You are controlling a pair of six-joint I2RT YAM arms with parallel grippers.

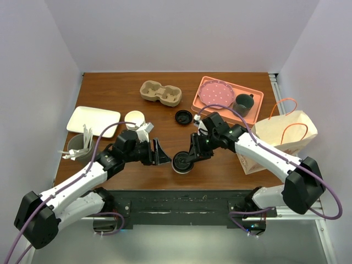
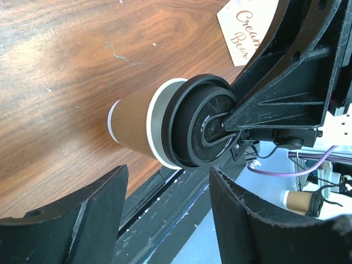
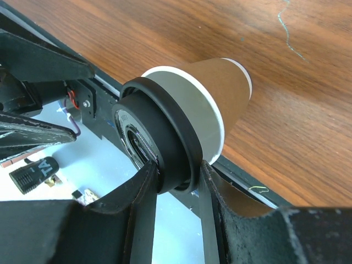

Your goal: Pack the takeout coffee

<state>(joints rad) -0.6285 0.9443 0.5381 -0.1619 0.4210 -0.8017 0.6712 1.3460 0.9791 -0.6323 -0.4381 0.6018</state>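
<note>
Takeout coffee (image 1: 182, 163): held by the right gripper (image 1: 191, 156), whose fingers are closed on the rim of the black lid, not on the paper wall. The right wrist view confirms that the two fingers straddle the lid's edge. Whether the base rests on the table (image 1: 110, 88) or hangs just above it cannot be told.

Left gripper (image 1: 162, 153): fingers spread, nothing between them, just beside the cup on its left and facing the lid.

Location: cup at the near edge of the table, between the two grippers.

Risks noted:
- The grip is on the lid only. If the lid works loose under the cup's weight, the cup drops and may spill.
- The table's front edge is right below, so a dropped cup could roll off it.
- The two grippers are close together. Any sideways move risks finger contact and a knock to the cup.

Clearance: bare wood lies behind the cup, up to a loose lid (image 1: 183, 116) and the pulp carrier (image 1: 160, 93). The paper bag (image 1: 283, 135) sits at the right edge, beyond the right arm. Its mouth cannot be judged.
</note>
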